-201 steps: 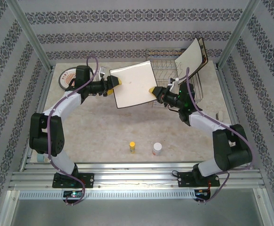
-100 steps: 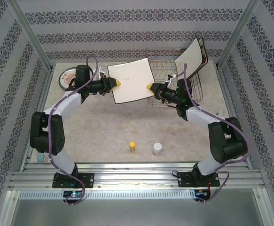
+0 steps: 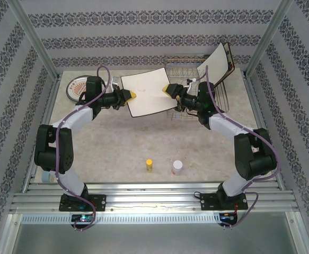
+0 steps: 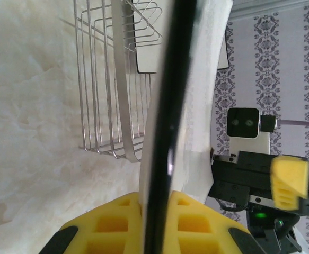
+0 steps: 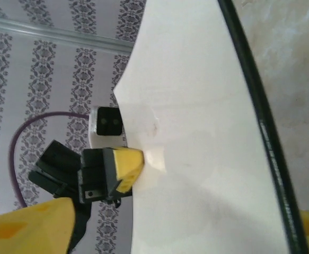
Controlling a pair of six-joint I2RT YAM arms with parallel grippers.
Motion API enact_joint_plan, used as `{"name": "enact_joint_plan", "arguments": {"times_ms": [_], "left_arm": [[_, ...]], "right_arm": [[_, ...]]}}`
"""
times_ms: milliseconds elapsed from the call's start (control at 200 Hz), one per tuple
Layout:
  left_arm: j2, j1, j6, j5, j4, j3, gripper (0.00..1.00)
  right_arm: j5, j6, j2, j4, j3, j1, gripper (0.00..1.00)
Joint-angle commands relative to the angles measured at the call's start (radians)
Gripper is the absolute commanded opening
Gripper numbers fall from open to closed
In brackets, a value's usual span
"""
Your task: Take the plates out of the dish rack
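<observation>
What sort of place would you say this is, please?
Probably a lab test cell mocked up as a kitchen: aluminium frame posts, wallpapered panels, and a wire dish rack on a marble-look table.

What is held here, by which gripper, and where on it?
The left gripper is shut on the square plate, on the rim of the edge facing that arm. The right gripper stands open around the opposite edge.
</observation>
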Motion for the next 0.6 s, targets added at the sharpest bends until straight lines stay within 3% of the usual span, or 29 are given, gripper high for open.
{"name": "enact_joint_plan", "arguments": {"times_ms": [0, 115, 285, 595], "left_arm": [[-0.029, -0.017, -0.066, -0.033, 0.201, 0.001, 0.00], [-0.066, -0.016, -0.109, -0.089, 0.238, -0.013, 0.00], [-0.172, -0.016, -0.075, -0.234, 0.161, -0.030, 0.00], [-0.411, -0.050, -0.110, -0.772, 0.113, -0.193, 0.00]], "right_arm": [[0.013, -0.141, -0.066, -0.168, 0.081, -0.032, 0.98], [0.078, -0.288, -0.124, -0.447, 0.147, -0.069, 0.98], [0.221, -0.536, -0.190, -0.868, 0.280, -0.119, 0.98], [0.504, -0.859, -0.257, -1.346, 0.451, -0.142, 0.98]]}}
